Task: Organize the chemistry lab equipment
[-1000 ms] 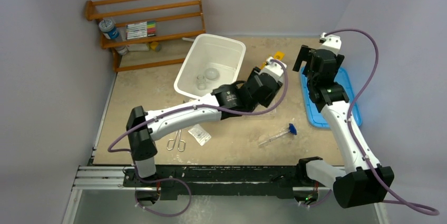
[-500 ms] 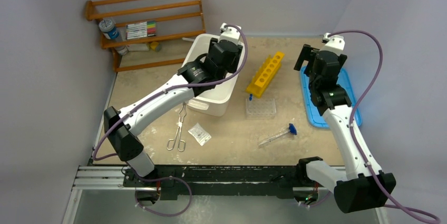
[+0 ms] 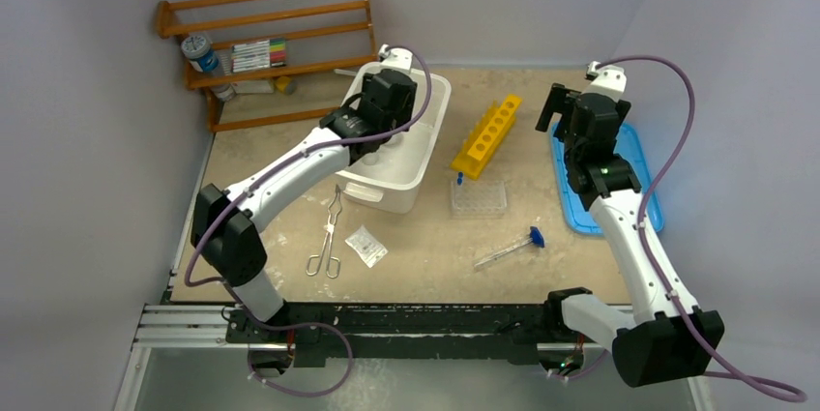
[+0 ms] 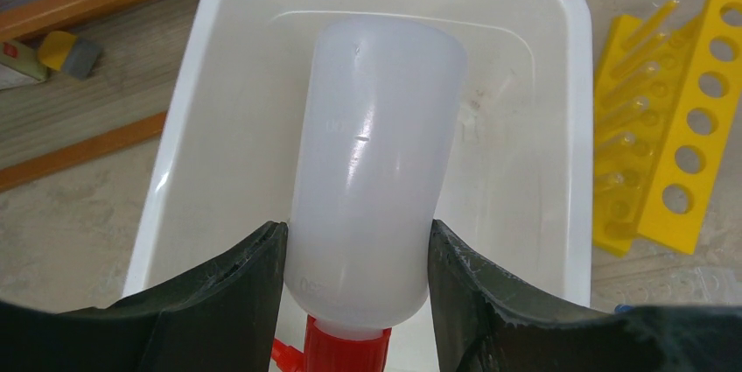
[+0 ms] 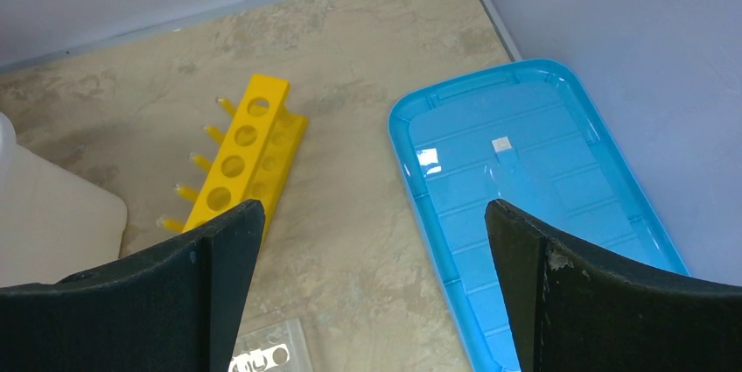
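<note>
My left gripper [image 4: 357, 228] is shut on a translucent squeeze bottle [image 4: 376, 153], its fingers pressing both sides just above the red cap [image 4: 346, 350]. The bottle hangs over the inside of the white bin [image 4: 560, 127]. In the top view the left gripper [image 3: 389, 102] sits above that bin [image 3: 425, 155]. Metal tongs [image 3: 329, 237], a small clear packet [image 3: 366, 246] and a thin blue-ended tube [image 3: 510, 249] lie on the table in front. My right gripper [image 5: 372, 210] stands open and holds nothing, raised beside the blue tray [image 5: 542, 188].
A yellow tube rack [image 3: 486, 133] and a clear well plate [image 3: 478, 196] lie between the bin and the blue tray [image 3: 633, 155]. A wooden shelf rack [image 3: 271, 44] with markers stands at the back left.
My left arm has swung left and back, from over the yellow rack to above the white bin. The right arm has hardly moved.
</note>
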You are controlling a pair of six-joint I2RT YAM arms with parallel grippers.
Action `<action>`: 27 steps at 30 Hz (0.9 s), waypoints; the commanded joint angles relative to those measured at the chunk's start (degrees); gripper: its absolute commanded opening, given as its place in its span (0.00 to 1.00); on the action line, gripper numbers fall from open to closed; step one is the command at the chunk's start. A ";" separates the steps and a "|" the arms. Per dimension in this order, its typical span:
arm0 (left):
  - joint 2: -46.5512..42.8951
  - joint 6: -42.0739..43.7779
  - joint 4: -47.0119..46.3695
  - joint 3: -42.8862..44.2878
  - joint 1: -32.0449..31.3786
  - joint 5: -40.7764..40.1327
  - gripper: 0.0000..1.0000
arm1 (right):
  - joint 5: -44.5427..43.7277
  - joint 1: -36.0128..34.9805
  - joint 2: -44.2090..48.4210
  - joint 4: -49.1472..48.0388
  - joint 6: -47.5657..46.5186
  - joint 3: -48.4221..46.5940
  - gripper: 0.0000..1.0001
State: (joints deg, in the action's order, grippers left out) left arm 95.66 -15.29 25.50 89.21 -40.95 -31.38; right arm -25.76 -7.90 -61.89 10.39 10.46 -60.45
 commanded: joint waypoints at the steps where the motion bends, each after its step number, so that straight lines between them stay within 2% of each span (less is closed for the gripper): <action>1: 2.98 -3.44 -6.12 -1.72 1.57 6.84 0.00 | 0.84 0.17 -0.10 -2.44 -0.21 0.06 0.99; 19: 12.31 -8.23 -10.70 -3.26 1.86 15.44 0.00 | 3.06 0.21 -1.52 -2.57 -0.34 0.24 0.99; 27: 16.37 -8.48 -10.52 -2.67 1.86 14.36 0.00 | 4.06 0.22 -1.83 -2.75 -0.28 0.50 0.97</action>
State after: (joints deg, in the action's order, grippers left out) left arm 110.76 -22.24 17.56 85.54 -39.27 -17.12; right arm -22.55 -7.86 -63.72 9.96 10.44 -59.92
